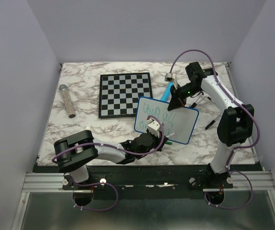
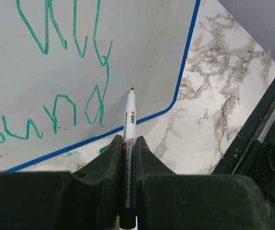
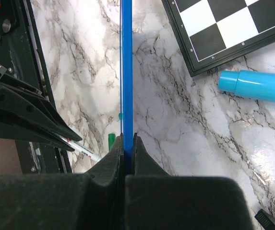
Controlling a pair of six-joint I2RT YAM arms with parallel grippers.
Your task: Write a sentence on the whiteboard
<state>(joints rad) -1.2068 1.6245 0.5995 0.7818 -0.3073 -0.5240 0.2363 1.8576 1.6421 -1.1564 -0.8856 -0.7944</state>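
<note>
Nearest me, the left pincer [image 2: 127, 143] is clamped together on a slim white marker pen with a dark tip [image 2: 129, 115]. The pen points at the lower right corner of the small white board with the thin blue rim [image 1: 175, 125]. I cannot tell whether the tip touches it.

The whiteboard sits tilted up over the middle of the grey-veined marble surface [image 1: 79, 129], a little right of centre. The looping green handwritten sentence [image 1: 157, 114] runs in two rows across its face. A small green cap [image 3: 111, 140] lies just beside the board's rim.

The right pincer [image 3: 126, 139] is closed tight on the board's far edge. A black pen [image 1: 210, 125] lies off to the right.

Farther back are a cyan plastic tube [image 1: 166, 92] and the black-and-white checkered board [image 1: 125, 94]. A glittery grey cylinder [image 1: 66, 100] lies well to the left.
</note>
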